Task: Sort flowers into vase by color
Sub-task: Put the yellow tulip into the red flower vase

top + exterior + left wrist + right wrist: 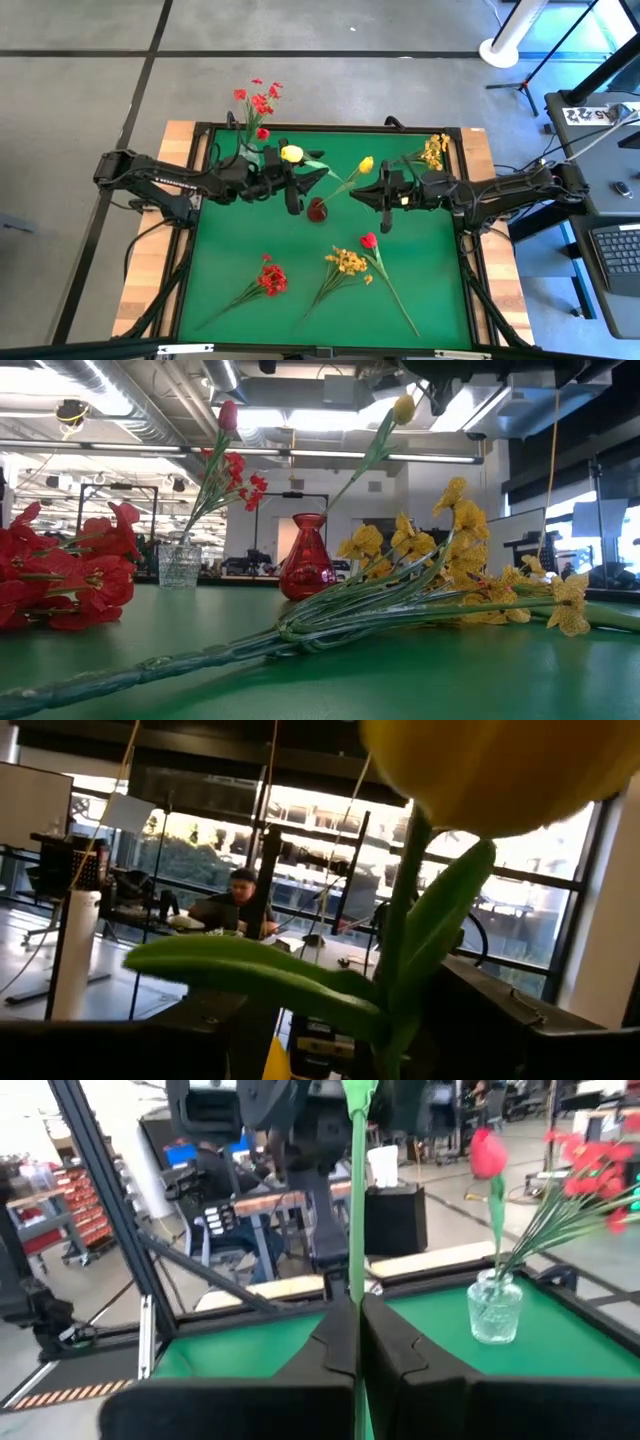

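Yellow tulip [366, 164] held by right gripper [383, 194], fingers pinched tight on its thin green stem, bloom over at left gripper; another yellow tulip stands in red vase [317, 210] in middle of green table [230, 250]. Left gripper [296, 187] just beside, bloom of held tulip [291, 154] close at its fingers; fingers look apart, not yet holding. Clear vase [250, 152] at back has red flowers [260, 102]. Step in hand: passing yellow one from right gripper to left. Next: left gripper must close on it, then right let go. Red spray [271, 279], yellow spray [349, 263], red tulip [369, 240] lie waiting near front.
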